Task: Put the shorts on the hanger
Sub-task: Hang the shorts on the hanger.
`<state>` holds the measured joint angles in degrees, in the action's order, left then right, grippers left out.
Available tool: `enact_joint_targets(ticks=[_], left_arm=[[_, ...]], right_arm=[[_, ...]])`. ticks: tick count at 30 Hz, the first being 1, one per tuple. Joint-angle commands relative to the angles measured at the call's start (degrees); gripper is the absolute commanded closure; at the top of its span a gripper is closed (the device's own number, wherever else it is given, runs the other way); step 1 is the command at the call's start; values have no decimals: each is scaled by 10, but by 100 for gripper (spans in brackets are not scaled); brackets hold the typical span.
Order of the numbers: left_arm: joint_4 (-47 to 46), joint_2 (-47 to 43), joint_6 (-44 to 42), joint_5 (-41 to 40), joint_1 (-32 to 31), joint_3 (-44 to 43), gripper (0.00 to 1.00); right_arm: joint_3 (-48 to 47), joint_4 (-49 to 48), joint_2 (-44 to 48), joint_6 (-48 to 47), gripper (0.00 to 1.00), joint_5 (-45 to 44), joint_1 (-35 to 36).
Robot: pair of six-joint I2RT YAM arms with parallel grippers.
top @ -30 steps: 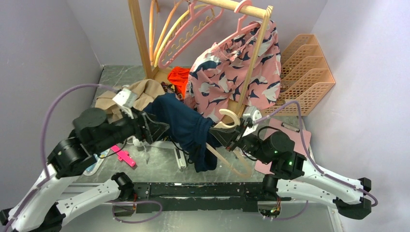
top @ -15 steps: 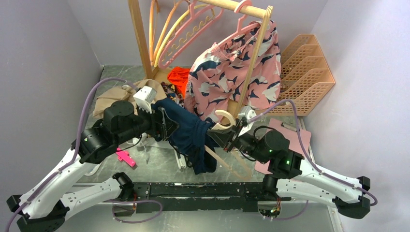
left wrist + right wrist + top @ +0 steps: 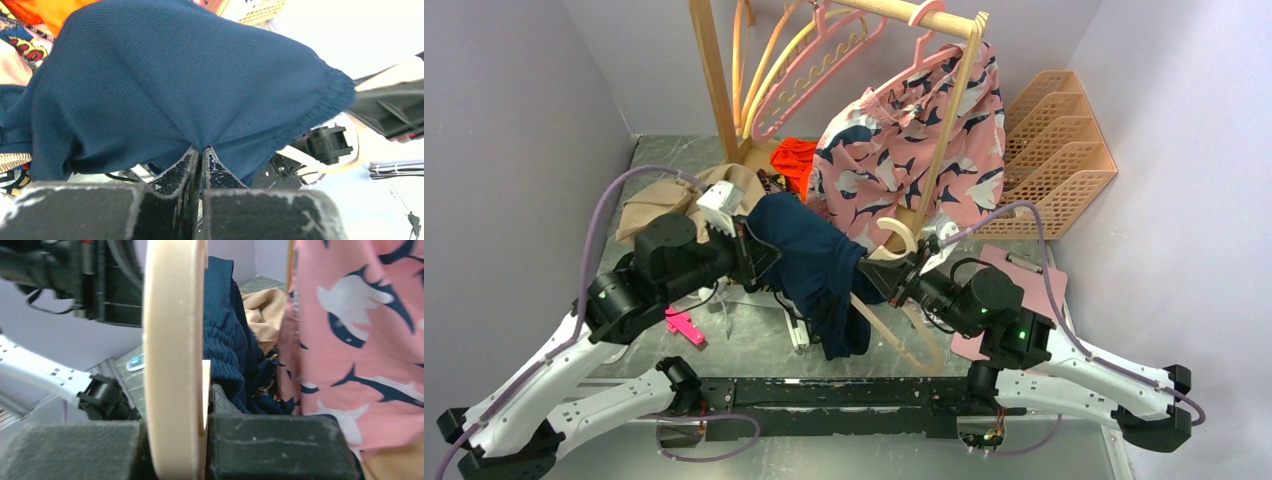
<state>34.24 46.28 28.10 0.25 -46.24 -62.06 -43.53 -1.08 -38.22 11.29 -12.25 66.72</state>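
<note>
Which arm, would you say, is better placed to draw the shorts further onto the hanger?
Probably left: the left gripper pinches the shorts, while the right gripper merely clamps the hanger.

The left gripper (image 3: pixel 201 150) has its two dark, scuffed fingers (image 3: pixel 182 169) pressed together with no gap, nipping a fold of the shorts (image 3: pixel 175 85). The navy mesh cloth puckers at that pinch and spreads up and out over most of the view, its gathered hem at the right edge (image 3: pixel 340 90). Just beyond the hem, a strip of the pale cream hanger (image 3: pixel 387 74) lies along the top of a black machine part (image 3: pixel 395 112). Orange cloth (image 3: pixel 30 7) and a red-and-yellow printed fabric (image 3: pixel 20 45) show at the upper left behind the shorts, and a peach lattice basket (image 3: pixel 260 7) peeks over the top
</note>
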Motion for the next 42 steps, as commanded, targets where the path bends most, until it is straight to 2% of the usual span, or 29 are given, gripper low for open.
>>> enact_joint_targets(ticks=[1,5,9,17,22,26,27,30,33,34,37,42], left_arm=[[-19,-48,-5,20,-1,-4,93],[-15,-76,-9,27,-1,3,93],[-13,-84,-7,25,-1,15,93],[-5,-88,3,42,-1,59,93],[-36,-70,11,124,-1,112,93],[-36,-59,11,138,-1,103,92],[-32,-61,7,135,-1,93,85],[-14,-79,-11,125,-1,53,42],[17,-98,-45,137,-1,-8,13],[31,-101,-58,146,-1,-30,8],[75,-109,-109,167,-1,-89,7],[110,-100,-160,99,-1,-174,9]], right_arm=[[-37,-1,17,-19,100,-118,-2],[-50,-1,6,-35,100,-139,-1],[-57,-7,-6,-47,100,-109,-2],[-37,-30,25,-41,100,-135,-2],[-27,-93,29,-55,100,-44,-2],[-57,-86,1,-60,100,19,-2],[-62,-83,-4,-61,100,28,-2],[-71,-68,-9,-64,100,39,-2],[-71,-54,-4,-68,100,41,-2],[-71,-47,-1,-69,100,40,-2],[-75,-28,4,-76,100,48,-2],[-96,19,-10,-87,100,95,-2]])
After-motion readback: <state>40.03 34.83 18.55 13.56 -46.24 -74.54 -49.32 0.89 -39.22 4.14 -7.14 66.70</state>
